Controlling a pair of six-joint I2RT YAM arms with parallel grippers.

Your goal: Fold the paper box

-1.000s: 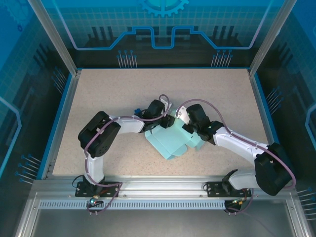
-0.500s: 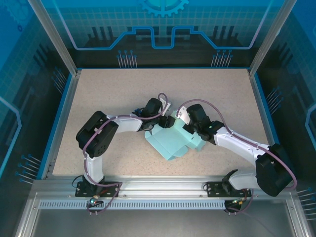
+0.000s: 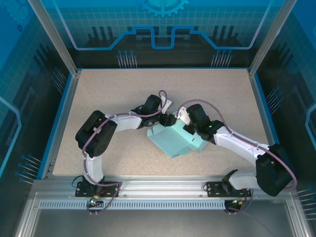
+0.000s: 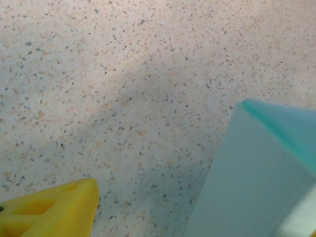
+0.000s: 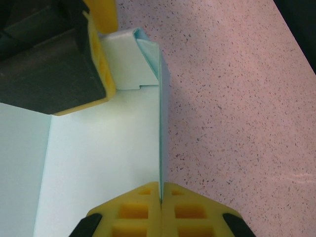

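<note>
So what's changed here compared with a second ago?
The left gripper has shifted a little toward the far side of the speckled table, and its jaws now stand apart. The pale cyan card paper box has slid slightly to the right. The right gripper stays pinched on the box's raised edge, and the right arm has hardly moved.

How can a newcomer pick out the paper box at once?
Look at the speckled beige table, near its centre where both arms meet. The paper box lies there, partly folded, one edge pinched by the right arm's yellow fingers. Its pale cyan card sets it apart from the black-and-white arms around it.
</note>
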